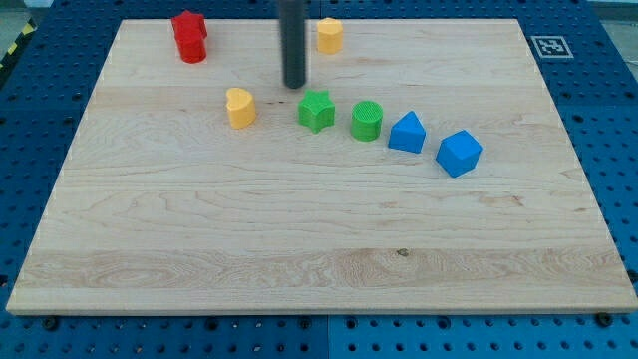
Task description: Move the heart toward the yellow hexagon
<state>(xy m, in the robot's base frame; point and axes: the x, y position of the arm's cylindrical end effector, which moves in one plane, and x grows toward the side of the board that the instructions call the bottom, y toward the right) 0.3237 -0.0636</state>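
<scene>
- Pincer: none on this arm, so no open-or-shut state to tell; my tip (293, 86) rests on the bench (299, 259), between the yellow heart (240, 107) and the green star (316, 111), slightly toward the view's top.
- Yellow heart: left of centre, well apart from the yellow hexagon (330, 35) at the view's top, right of the rod.
- Handling, as I judge it: a light, stiff plastic piece that slides readily on wood; push its lower-left flank, squarely, or it may spin off.
</scene>
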